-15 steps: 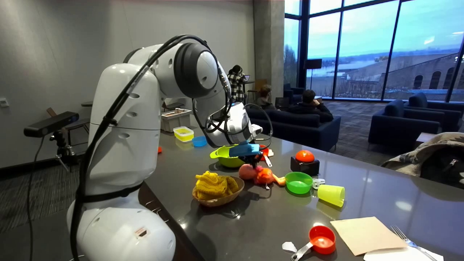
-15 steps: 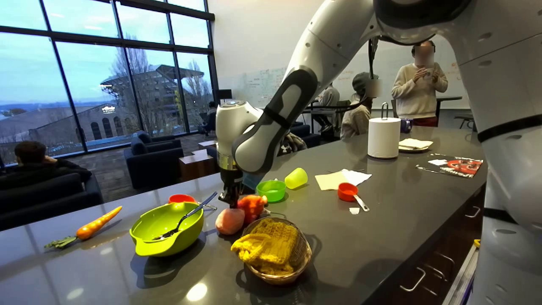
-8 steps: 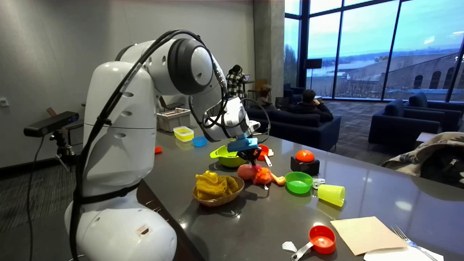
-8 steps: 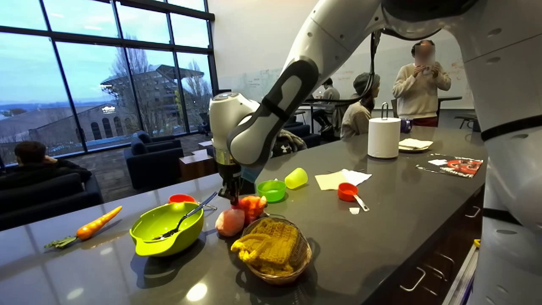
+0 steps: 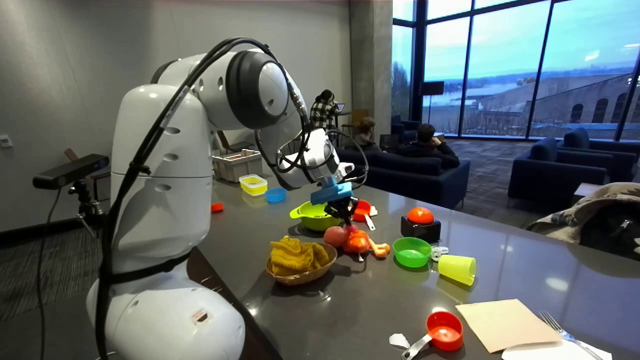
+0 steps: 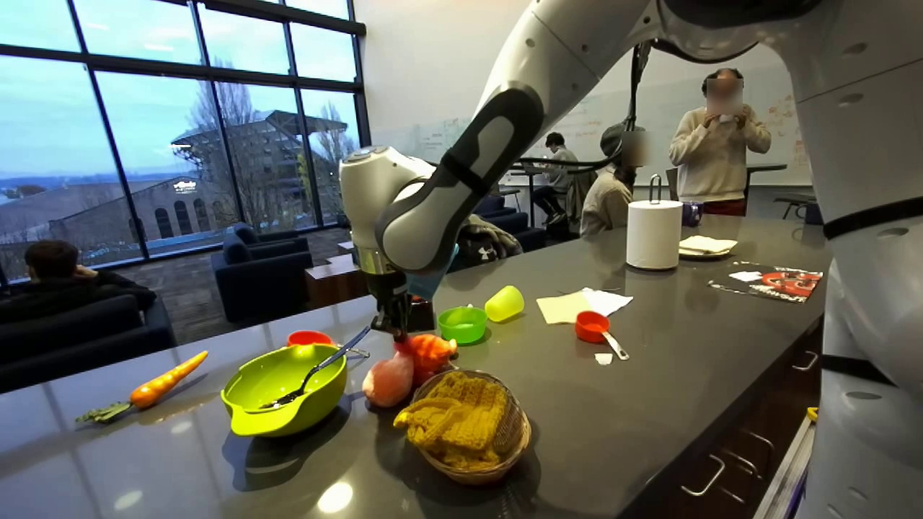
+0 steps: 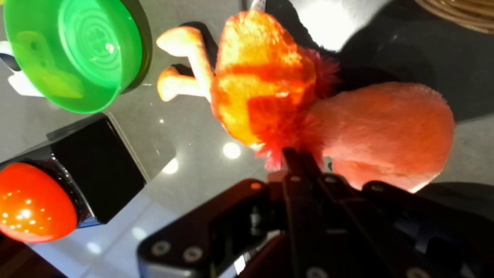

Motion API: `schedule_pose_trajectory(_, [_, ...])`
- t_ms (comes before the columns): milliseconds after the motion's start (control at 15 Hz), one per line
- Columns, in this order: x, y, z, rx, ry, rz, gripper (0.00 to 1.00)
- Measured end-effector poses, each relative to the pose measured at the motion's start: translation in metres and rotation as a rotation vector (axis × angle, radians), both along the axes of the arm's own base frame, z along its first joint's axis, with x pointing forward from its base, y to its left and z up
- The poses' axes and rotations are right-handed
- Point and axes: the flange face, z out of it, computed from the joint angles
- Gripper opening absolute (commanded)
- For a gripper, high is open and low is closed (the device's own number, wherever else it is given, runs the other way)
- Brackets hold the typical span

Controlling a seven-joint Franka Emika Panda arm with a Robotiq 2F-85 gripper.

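Gripper (image 7: 298, 153) pinching plush toy (image 7: 291, 104); basket (image 6: 479, 476) of yellow knit (image 6: 465, 418), lime bowl (image 6: 306, 411) with utensil (image 6: 333, 356)

In an exterior view, the pincer (image 5: 348, 223) and the plush toy (image 5: 358, 243) have shifted toward the left of the frame, leaving a narrow gap between the toy's feet and the green bowl (image 5: 411, 252). In an exterior view, a black box (image 6: 422, 315) has come into sight below mid-frame.
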Motion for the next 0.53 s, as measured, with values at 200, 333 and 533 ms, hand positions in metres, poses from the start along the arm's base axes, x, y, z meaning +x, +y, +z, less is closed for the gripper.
schedule_pose_trajectory(200, [-0.0005, 0.0000, -0.0006, -0.008, 0.005, 0.007, 0.01])
schedule_pose_trajectory(333, [-0.0004, 0.0002, -0.0001, -0.007, 0.003, 0.011, 0.01])
schedule_pose_trajectory(533, [0.0007, 0.0013, 0.0076, 0.011, -0.027, 0.018, 0.01])
